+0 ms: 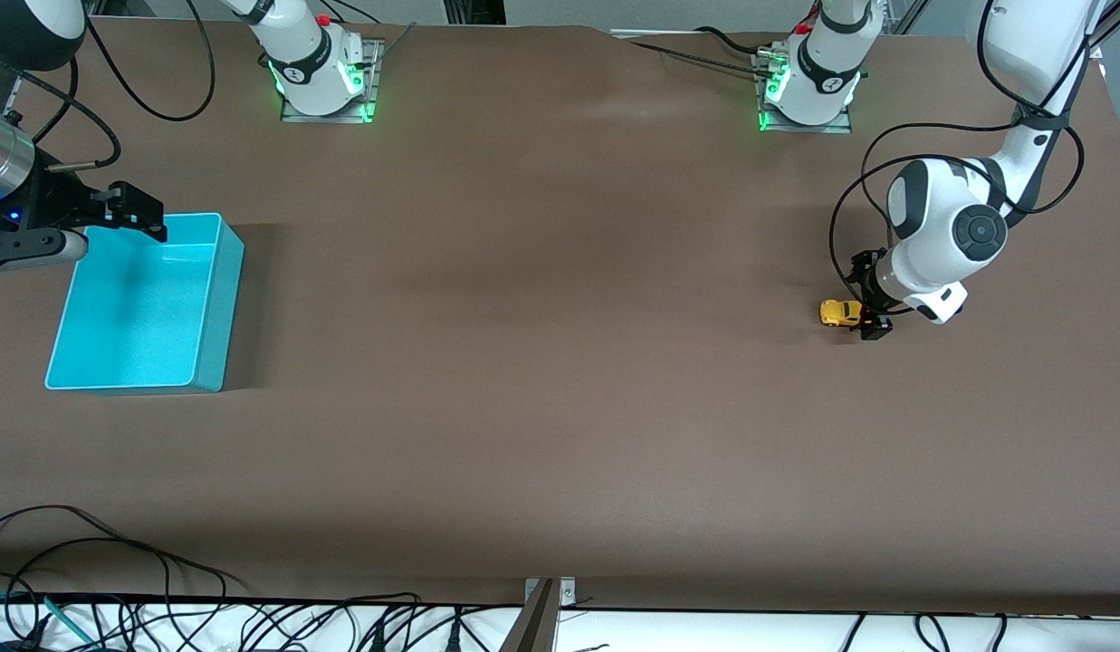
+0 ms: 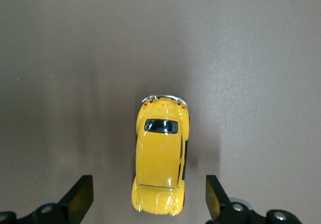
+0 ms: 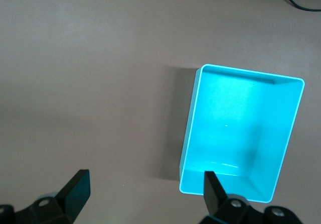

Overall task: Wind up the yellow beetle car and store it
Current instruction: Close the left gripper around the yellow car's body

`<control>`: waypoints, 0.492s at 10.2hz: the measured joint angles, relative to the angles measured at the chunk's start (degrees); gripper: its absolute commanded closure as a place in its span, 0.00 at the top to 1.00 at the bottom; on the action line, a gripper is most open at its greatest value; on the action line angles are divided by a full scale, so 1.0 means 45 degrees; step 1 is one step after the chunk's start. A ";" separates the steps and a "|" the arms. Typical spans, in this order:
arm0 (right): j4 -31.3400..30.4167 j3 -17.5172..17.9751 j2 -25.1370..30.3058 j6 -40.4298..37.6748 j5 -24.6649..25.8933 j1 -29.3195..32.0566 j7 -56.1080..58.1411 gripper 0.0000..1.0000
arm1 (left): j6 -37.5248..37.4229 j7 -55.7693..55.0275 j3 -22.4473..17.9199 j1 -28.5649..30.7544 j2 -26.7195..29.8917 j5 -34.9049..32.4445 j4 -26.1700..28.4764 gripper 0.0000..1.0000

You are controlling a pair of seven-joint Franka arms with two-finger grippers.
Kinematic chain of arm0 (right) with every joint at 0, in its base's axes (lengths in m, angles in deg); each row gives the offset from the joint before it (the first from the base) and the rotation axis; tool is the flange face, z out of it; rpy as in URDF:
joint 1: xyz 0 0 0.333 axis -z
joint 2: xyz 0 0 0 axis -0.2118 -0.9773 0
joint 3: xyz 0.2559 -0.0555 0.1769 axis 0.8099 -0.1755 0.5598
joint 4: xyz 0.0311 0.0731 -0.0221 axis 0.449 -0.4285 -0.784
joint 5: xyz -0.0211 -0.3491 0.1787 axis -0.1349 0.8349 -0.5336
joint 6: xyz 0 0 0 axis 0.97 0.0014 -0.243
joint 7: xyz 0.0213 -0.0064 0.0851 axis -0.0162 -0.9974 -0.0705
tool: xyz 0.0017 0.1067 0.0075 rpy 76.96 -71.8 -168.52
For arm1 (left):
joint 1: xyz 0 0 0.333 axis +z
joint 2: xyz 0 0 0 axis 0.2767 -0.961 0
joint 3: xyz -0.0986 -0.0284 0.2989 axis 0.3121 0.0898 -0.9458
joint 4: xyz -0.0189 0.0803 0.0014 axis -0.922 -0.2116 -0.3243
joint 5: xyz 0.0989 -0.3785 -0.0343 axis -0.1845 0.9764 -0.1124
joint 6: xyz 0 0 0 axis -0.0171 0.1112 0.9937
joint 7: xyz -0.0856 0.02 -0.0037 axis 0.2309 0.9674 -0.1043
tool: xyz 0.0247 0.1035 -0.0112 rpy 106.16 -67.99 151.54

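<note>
- Glossy, rounded yellow beetle car [image 2: 159, 161] rests on the matte brown counter [image 1: 560, 362]; left end effector [image 2: 148, 196] straddles it, fingers apart
- Right end effector [image 3: 143, 194], fingers apart, hangs over the smooth rectangular turquoise bin [image 3: 288, 138]

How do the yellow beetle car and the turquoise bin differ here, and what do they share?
The yellow beetle car is tiny and rounded; the turquoise bin is far larger and boxy. The car lies at the left arm's end, between the open left gripper's fingers; the bin sits at the right arm's end, under the open right gripper. Both rest on the table.
</note>
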 measured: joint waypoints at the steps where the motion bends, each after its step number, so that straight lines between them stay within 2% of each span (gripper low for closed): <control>1: -0.0001 0.0000 -0.0001 -0.0001 0.0000 0.0000 0.0001 1.00 | 0.0011 0.0017 -0.0010 0.0017 0.0000 -0.0047 0.0001 0.97; 5: -0.0003 0.0000 -0.0002 -0.0004 0.0000 0.0000 0.0003 1.00 | 0.0621 0.0031 -0.0029 0.0051 -0.0263 -0.0437 0.0141 0.84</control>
